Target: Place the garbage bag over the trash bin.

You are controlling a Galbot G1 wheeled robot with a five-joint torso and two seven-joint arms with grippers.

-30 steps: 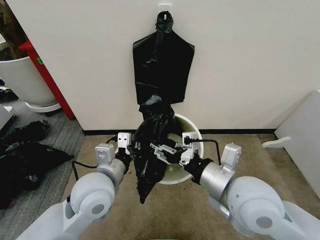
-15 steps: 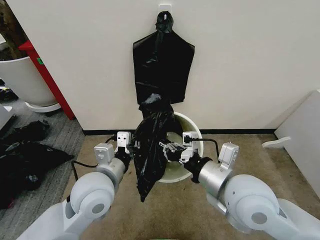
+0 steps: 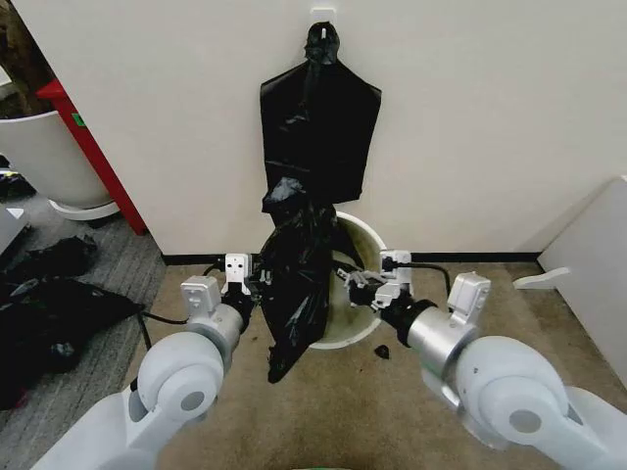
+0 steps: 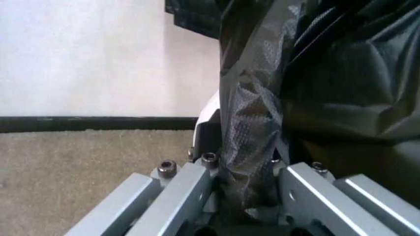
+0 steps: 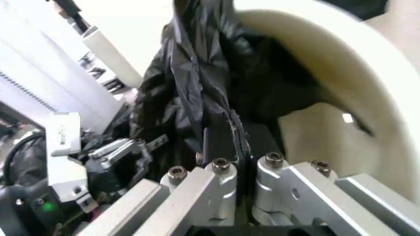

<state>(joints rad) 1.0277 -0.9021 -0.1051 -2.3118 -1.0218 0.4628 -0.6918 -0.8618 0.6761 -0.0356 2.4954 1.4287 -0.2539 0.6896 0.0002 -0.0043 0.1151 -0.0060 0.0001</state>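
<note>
Garbage bag [image 3: 296, 294]: thin glossy black film, heavily wrinkled, hanging in a long bunched column over the near-left rim of the trash bin [image 3: 367, 235], lower end trailing past the bin toward the carpet. Bin is cream-white, round, upright with its mouth facing up, standing on tan carpet against the wall's black baseboard.

Left gripper [image 3: 257, 284] pinches one edge of the bag; left wrist view shows film clamped between its narrow jaws [image 4: 246, 196]. Right gripper [image 3: 355, 287] sits at the bin mouth, jaws nearly together on a fold of film [image 5: 229, 147].

A bunch of black bags [image 3: 319, 127] hangs on the wall directly above. A small black scrap [image 3: 384, 352] lies beside the bin. A white panel [image 3: 588, 264] stands well apart to the right, open carpet between.
</note>
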